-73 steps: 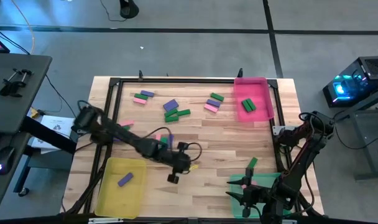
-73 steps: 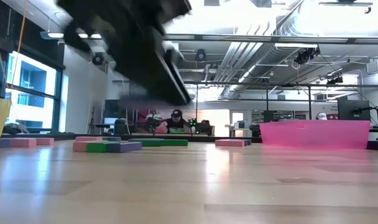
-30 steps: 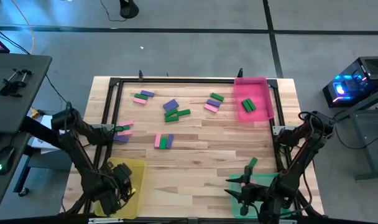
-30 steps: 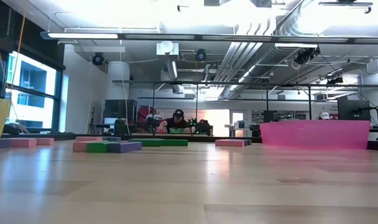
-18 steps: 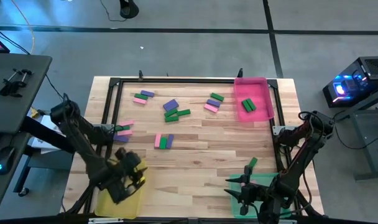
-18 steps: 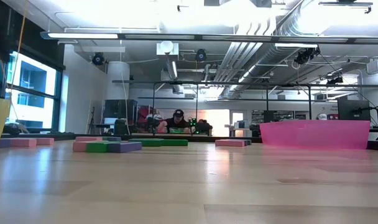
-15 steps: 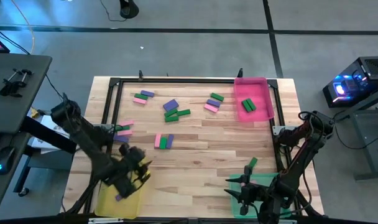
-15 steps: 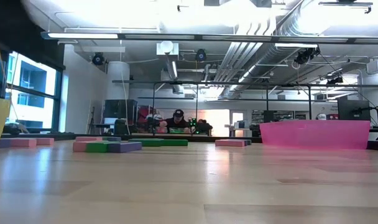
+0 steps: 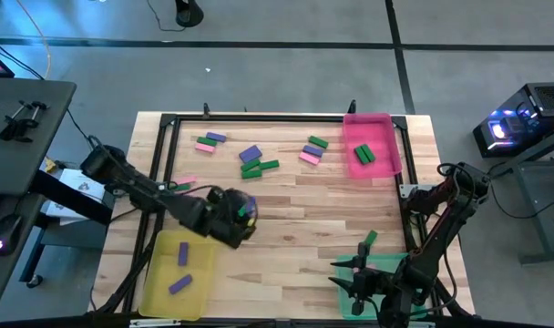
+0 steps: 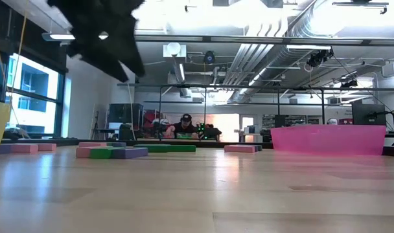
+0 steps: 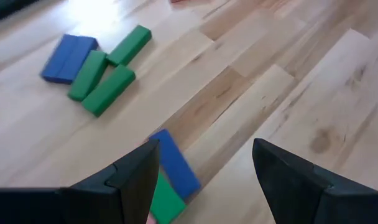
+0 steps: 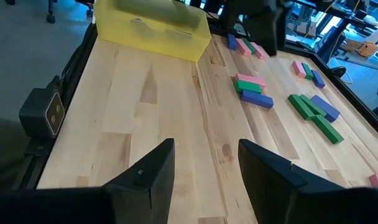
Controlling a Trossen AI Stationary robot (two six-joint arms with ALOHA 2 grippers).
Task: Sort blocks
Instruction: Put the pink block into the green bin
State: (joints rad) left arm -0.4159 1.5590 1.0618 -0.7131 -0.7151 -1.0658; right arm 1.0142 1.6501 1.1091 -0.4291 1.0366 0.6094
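The pale planked wooden worktop (image 9: 295,228) sits in a black frame on a grey floor. Small flat rectangular blocks lie across it: a pink, green and purple trio (image 12: 253,91) side by side mid-worktop, and a cluster of three green bars and a purple one (image 9: 254,161) farther back. Two purple blocks (image 9: 180,269) lie apart in the translucent yellow tray (image 9: 159,282), and two green ones (image 9: 363,154) in the glossy pink tray (image 9: 352,129).

My left hand (image 9: 239,215) hangs over the trio with its dark fingers spread and nothing between them; a second ago it was down over the yellow tray. My right hand (image 9: 361,290) waits at the green tray (image 9: 395,264), fingers parted and empty, as before.

My left wrist view shows the purple and green blocks just beneath my fingers; from above the hand covers most of the trio. The low view shows the pink tray's smooth wall and a person seated far behind.
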